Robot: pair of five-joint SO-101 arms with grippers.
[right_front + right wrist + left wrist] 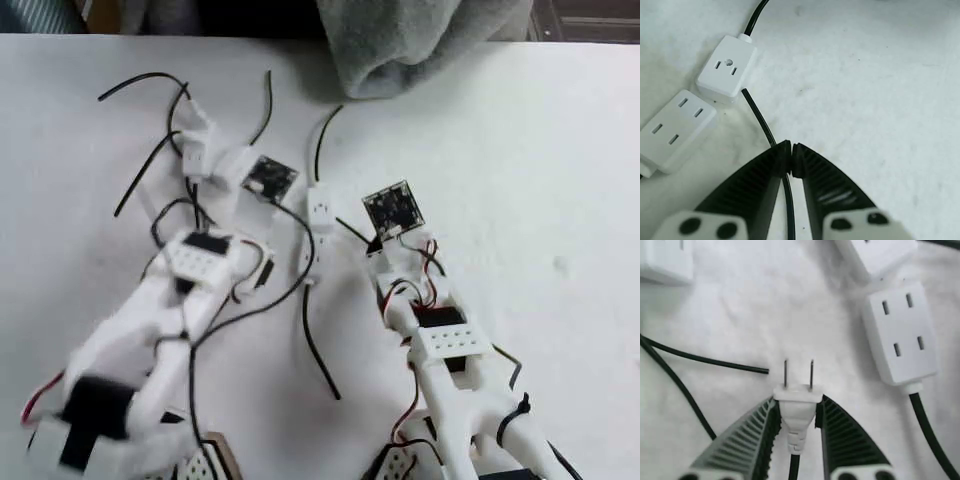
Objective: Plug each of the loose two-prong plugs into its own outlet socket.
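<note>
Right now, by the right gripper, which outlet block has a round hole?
The smaller block, squarish; the longer block beside it shows only flat slots.

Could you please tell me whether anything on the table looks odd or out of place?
Yes. The right gripper is shut empty above a bare black cord, not on a plug. The left gripper holds a two-prong plug squarely. A second cord beside it ends in a cut stub.

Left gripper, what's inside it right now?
The left gripper is shut on a white two-prong plug, prongs sticking out. The fingers cover its sides; its black cord runs back between them.
</note>
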